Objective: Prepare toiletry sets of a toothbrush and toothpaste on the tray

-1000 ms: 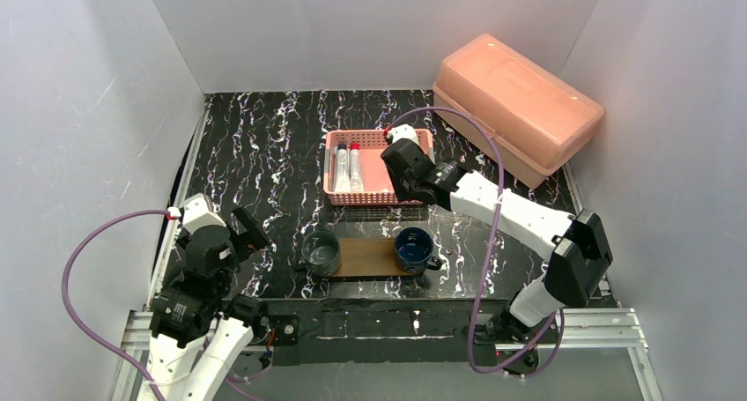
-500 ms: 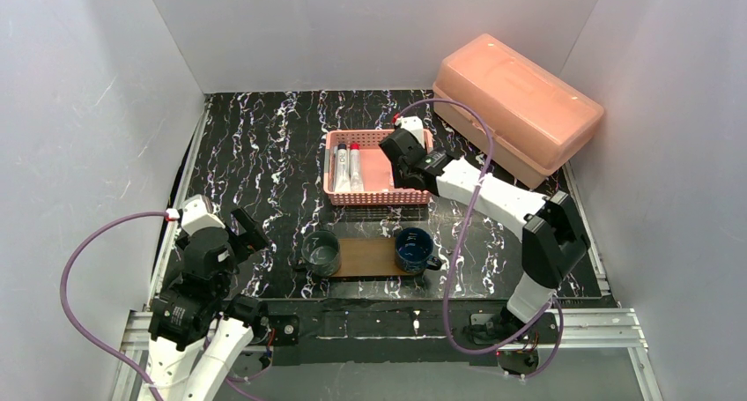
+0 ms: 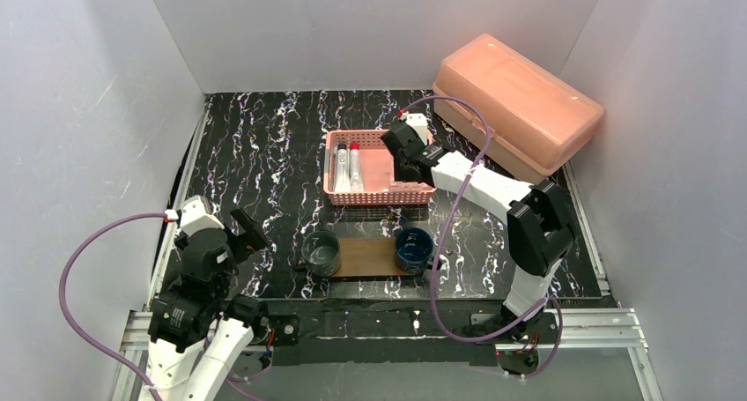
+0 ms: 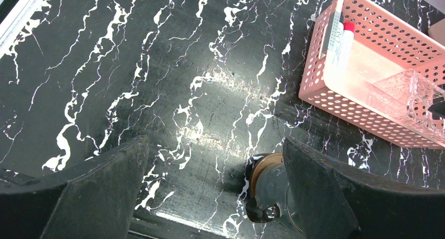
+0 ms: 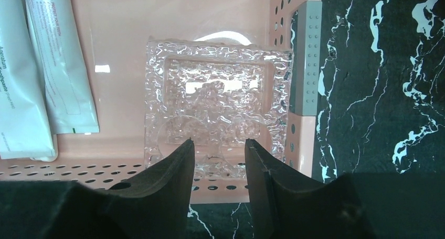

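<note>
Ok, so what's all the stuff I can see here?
tray: one, brown, near middle
cup: one, grey-green, at tray's left end
mug: one, dark blue, at tray's right end
basket: one, pink, behind tray
toothpaste tubes: two, white, basket's left side
container: one, clear, rectangular, basket's right side
lidded box: one, salmon, far right
left gripper: open, above table
right gripper: open, over container

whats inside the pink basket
Two toothpaste tubes on the left, a clear rippled rectangular container on the right. The right gripper hides the container's near edge.
</note>
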{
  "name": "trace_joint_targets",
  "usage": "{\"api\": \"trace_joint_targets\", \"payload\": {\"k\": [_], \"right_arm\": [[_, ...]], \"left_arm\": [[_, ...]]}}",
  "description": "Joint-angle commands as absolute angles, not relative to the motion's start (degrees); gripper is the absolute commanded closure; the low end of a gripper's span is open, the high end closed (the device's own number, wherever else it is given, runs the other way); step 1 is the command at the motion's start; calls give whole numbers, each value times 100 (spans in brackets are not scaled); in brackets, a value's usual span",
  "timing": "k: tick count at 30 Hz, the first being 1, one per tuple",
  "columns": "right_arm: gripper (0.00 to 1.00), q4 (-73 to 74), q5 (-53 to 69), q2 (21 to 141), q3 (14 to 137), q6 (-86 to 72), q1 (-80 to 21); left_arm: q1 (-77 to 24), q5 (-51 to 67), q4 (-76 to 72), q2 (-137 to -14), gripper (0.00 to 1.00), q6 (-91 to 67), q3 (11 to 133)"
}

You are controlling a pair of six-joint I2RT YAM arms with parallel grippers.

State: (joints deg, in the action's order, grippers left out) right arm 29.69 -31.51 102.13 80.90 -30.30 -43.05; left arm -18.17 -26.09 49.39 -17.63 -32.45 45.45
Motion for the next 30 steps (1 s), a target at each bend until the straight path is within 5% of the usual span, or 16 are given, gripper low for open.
{"api": "trace_joint_targets", "payload": {"k": [1, 16, 30], "right_arm": [[52, 2698, -3141, 10319, 8350, -3217, -4225], [54, 2543, -2917, 10550, 8265, -3366, -4080], [75, 2471, -2753, 10629, 8205, -3353, -4026]], "left_arm": [[-1793, -2654, 4909, -1731, 1, -3182, 4544], [-1788, -2637, 4898, -1764, 1, -3173, 4544], [-1789, -2634, 4896, -1757, 1, -3173, 4544]]}}
